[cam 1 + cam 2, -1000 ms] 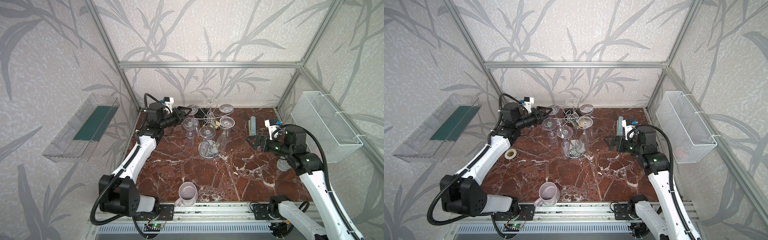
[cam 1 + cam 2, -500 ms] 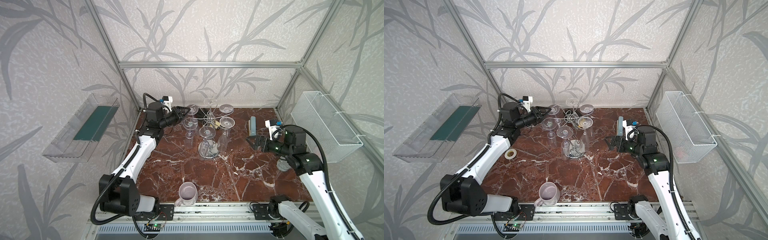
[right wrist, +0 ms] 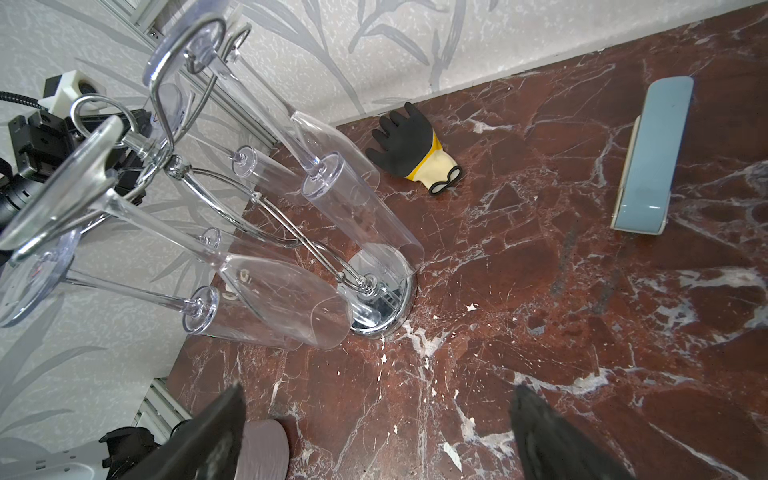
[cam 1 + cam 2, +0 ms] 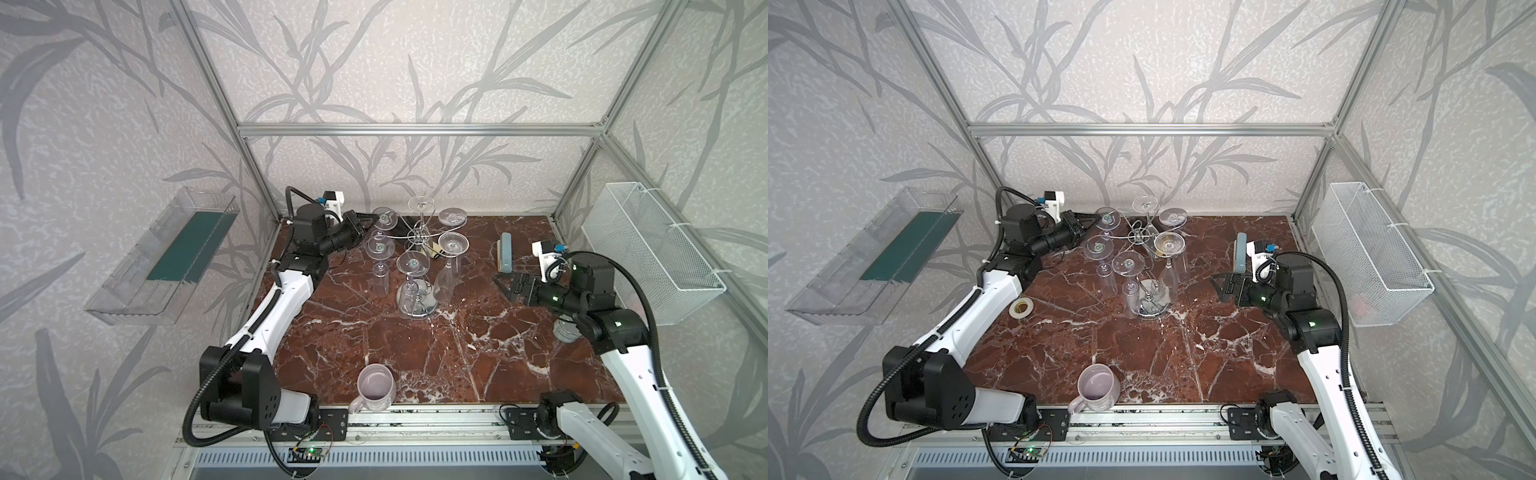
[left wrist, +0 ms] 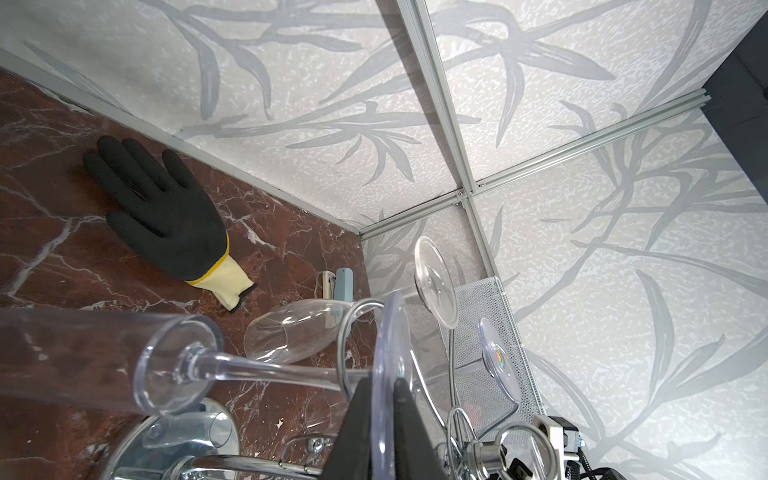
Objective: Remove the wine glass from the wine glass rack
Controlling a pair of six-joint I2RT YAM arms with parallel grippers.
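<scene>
left tool (image 5: 382, 380): pinched down on the round foot of the wine glass (image 5: 266, 370), one black finger (image 5: 359, 424) on each side of the disc, gap basically just the thickness of the foot; parked at the far left of the bench (image 4: 457, 365), reaching right
wine glass: hanging upside down, foot up, stem threaded through the scroll of the far-left arm of the wine glass rack (image 3: 399, 303); gripped but not off yet
wine glass rack: chrome, round shiny base planted around the middle of the bench, a bit toward the far side; thin stem up, curly arms spreading out at the top
other glasses (image 4: 412, 262): five more, all foot up on the remaining arms, bowls dangling down around the stem
right tool (image 3: 374, 436): spread wide with nothing in between, hovering over the bench right of the rack, aimed at it, well apart from the nearest glass
glove (image 5: 166, 216): black with a yellow cuff, flat on the bench near the far wall, behind the rack
blue thing (image 3: 648, 158): longish, pale blue, lying far right on the bench; no idea what exactly
tape roll (image 4: 1021, 308): flat on the left side, just beside the left arm (image 4: 976, 316)
mug (image 4: 376, 392): pale lilac, upright at the near edge, well apart from everything else
</scene>
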